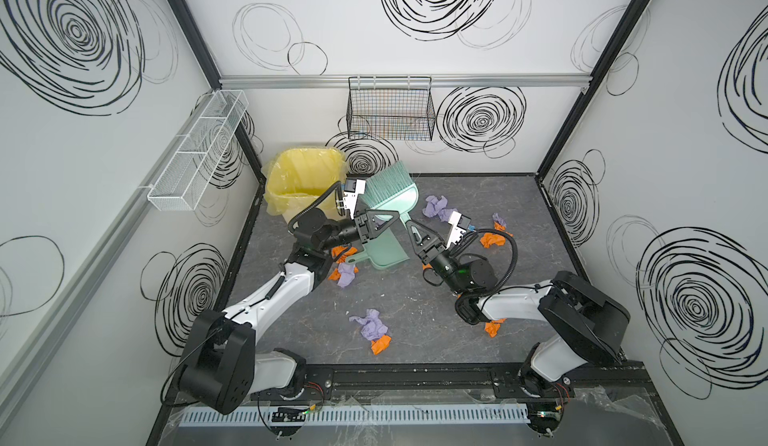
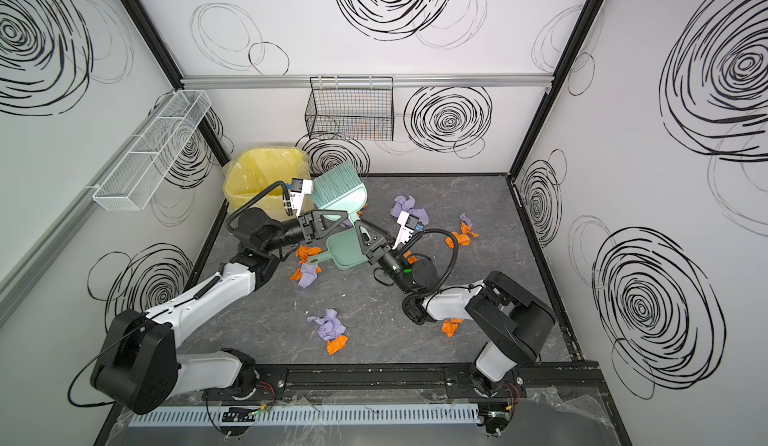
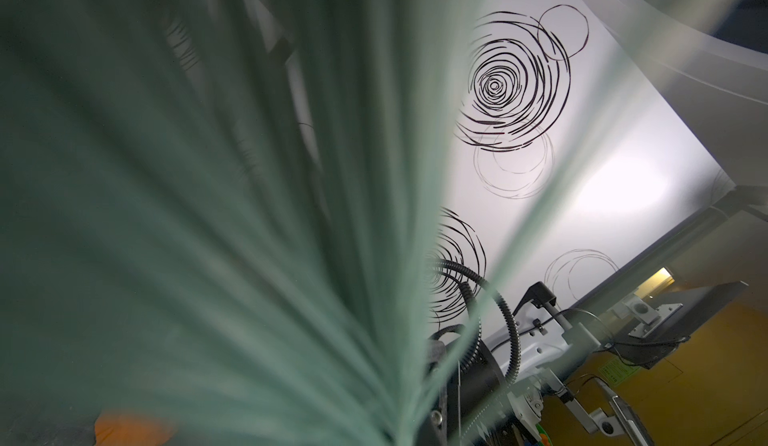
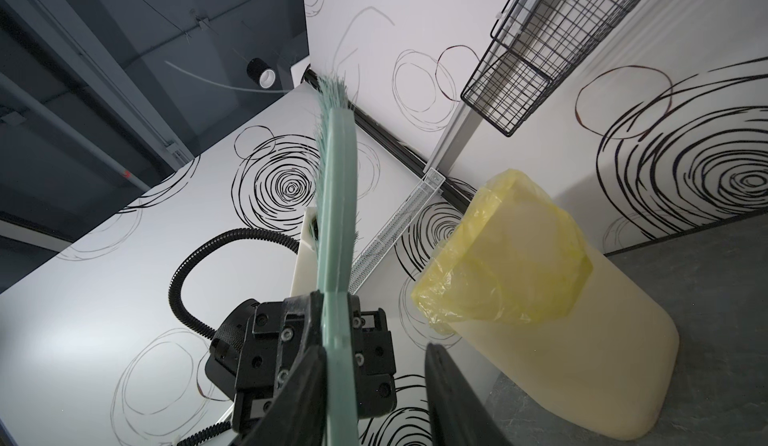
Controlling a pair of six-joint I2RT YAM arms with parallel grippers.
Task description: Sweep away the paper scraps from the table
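left gripper (image 1: pixel 385 220): clamped hard on the handle of the green brush (image 1: pixel 376 192), so this arm owns the brush right now. The bristles (image 1: pixel 388 174) point up and back toward the wall, well clear of the table, so no sweeping is going on.

right gripper (image 1: pixel 412 229): reaches across to the free end of that same handle (image 4: pixel 338 257). In the right wrist view the handle runs between its jaws, up against one finger with a clear gap to the other. I'd call it spread around the handle, not gripping. Looks to me like a handover or a regrip being set up.

dustpan (image 1: pixel 388 257): lies flat on the table right under both grippers, nobody holding it. It's parked in the middle of the mess, which seems handy for later.

paper scraps (image 1: pixel 372 328): all on the table, none in the pan that I can see. There's an orange and lilac bunch (image 1: pixel 345 271) just beside the dustpan, a lilac wad (image 1: pixel 435 208) behind the right gripper, orange bits (image 1: pixel 490 240) further right, one (image 1: pixel 494 327) under the right arm, and a pile near the front.

table (image 1: pixel 415 298): dark grey, scraps spread all over it, so I'd say the job has barely started.

bin (image 1: pixel 299 186): yellow liner, back left corner, near the left gripper. Presumably where it all ends up.
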